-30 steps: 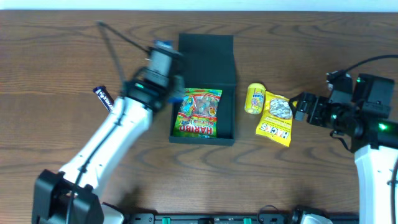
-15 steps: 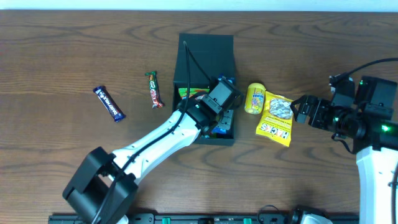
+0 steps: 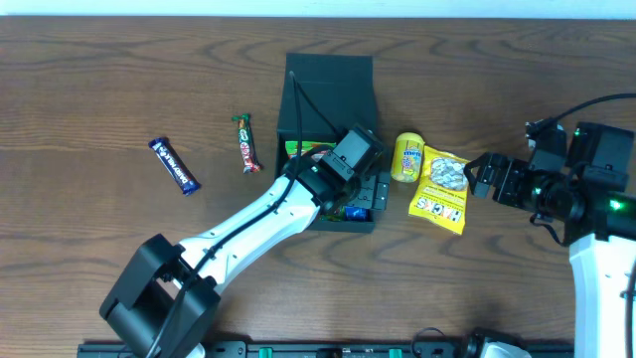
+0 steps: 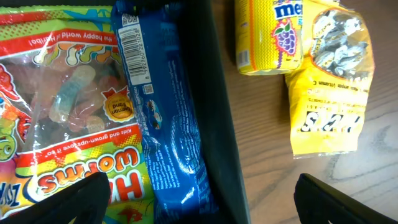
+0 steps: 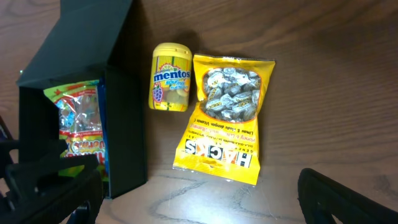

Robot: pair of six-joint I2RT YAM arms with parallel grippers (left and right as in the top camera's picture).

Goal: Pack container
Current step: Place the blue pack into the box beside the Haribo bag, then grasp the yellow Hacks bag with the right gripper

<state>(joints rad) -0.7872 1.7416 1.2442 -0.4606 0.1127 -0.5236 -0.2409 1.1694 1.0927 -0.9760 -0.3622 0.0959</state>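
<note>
The container [image 3: 328, 80] is seen at the centre of the overhead frame, its lid flap thrown back toward the top edge. Inside it a gummy bag [image 4: 56, 112] is laid flat, and a blue packet [image 4: 165, 118] is lodged along the wall on the frame's right side. The left gripper [image 4: 200, 180] is held directly above that packet, jaws spread wide with nothing between them. The step in hand is therefore judged to be the depositing of the blue packet.

The right gripper [image 3: 484, 174] is held at the right of the frame, likewise wide and empty. It is pointed at a yellow bag [image 5: 227, 118] and a Mentos tub [image 5: 169, 78], which lie on the table just outside the container's wall. A red bar [image 3: 245, 142] and a blue bar [image 3: 174, 164] are left unpacked at the left of centre.

Next, the left arm would need to be lifted clear without the packet or wall being caught. Only then could the tub or yellow bag be brought over by the right arm without the arms being crossed.
</note>
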